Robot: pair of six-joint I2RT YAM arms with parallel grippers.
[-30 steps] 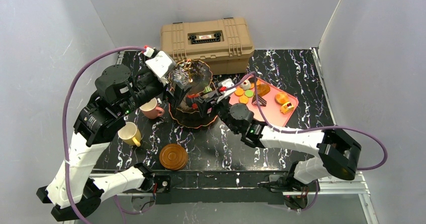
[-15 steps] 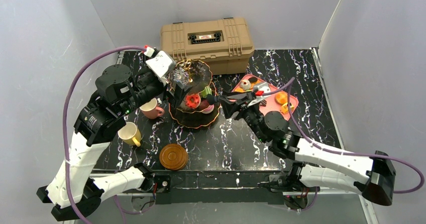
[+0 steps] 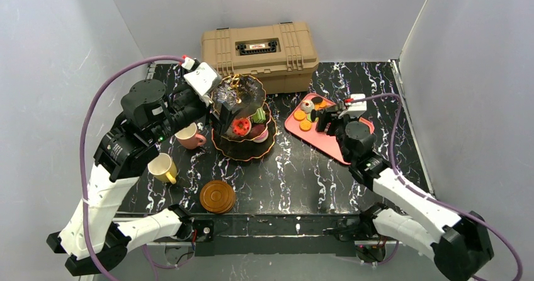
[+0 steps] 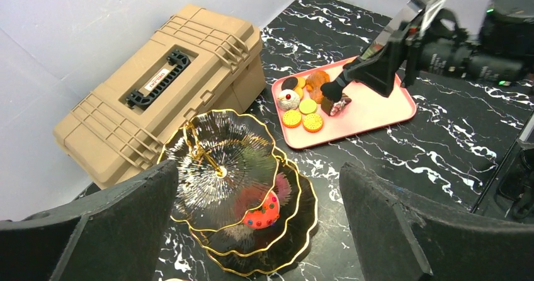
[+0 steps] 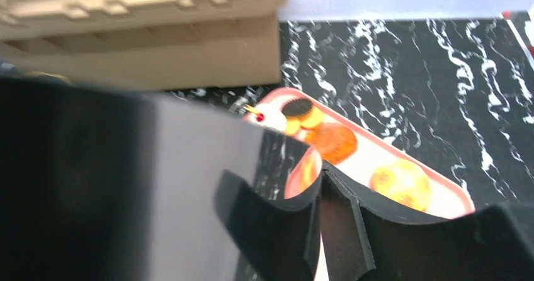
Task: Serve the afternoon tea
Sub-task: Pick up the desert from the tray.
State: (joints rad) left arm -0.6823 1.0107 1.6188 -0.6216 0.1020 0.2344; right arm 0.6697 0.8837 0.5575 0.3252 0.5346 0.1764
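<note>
Left fingers (image 4: 403, 230) are spread wide with nothing held, just above the three-tier black scalloped stand with gold rims (image 4: 239, 161), set mid black marble counter (image 3: 302, 174). Small colourful pastries and macarons (image 4: 313, 122) on the pink plastic tray (image 4: 378, 111) look light and crumbly, so they're best pinched gently by the sides. Right fingers (image 4: 378, 73) are hung over them - gripping or not can't be told.

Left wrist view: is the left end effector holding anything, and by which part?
Nothing: the left end effector is wide open, hovering above the three-tier stand without gripping it.
</note>
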